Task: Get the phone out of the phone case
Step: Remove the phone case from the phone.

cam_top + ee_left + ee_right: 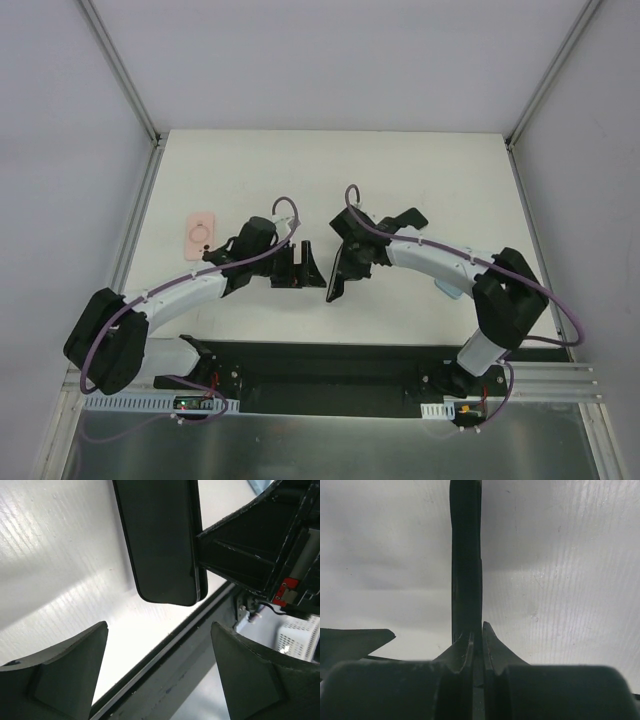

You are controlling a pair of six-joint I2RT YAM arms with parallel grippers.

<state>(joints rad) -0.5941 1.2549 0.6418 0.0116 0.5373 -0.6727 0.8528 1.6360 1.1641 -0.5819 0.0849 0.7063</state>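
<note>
Phone: a dark, thin slab [333,283], standing on edge over the middle of the counter [400,170], toward its near edge. A black case shows behind it, along its edge.
Another phone case: pink [200,237], lying flat near the counter's left edge, well apart from the phone.
Right tool: its jaws [476,640] are pinched shut on a thin part of the black case, gripping near one end.
Left tool: its jaws [159,627] stand wide apart with nothing between them. It sits just beside the phone, whose rounded free end faces the gap.
Stiffness: the phone looks rigid and should not bend in a grip. The case is probably soft and light.
Surface: the glossy faces are likely slippery, so a narrow pinch near one end may let the phone swing or slide.
Fragility: probably breakable if it drops on a corner or onto the counter's near edge.
Best hold: across the broad faces nearer the middle, or with the left tool closing on the free end.
Progress: the phone is still in its black case, so the removal is not done.
</note>
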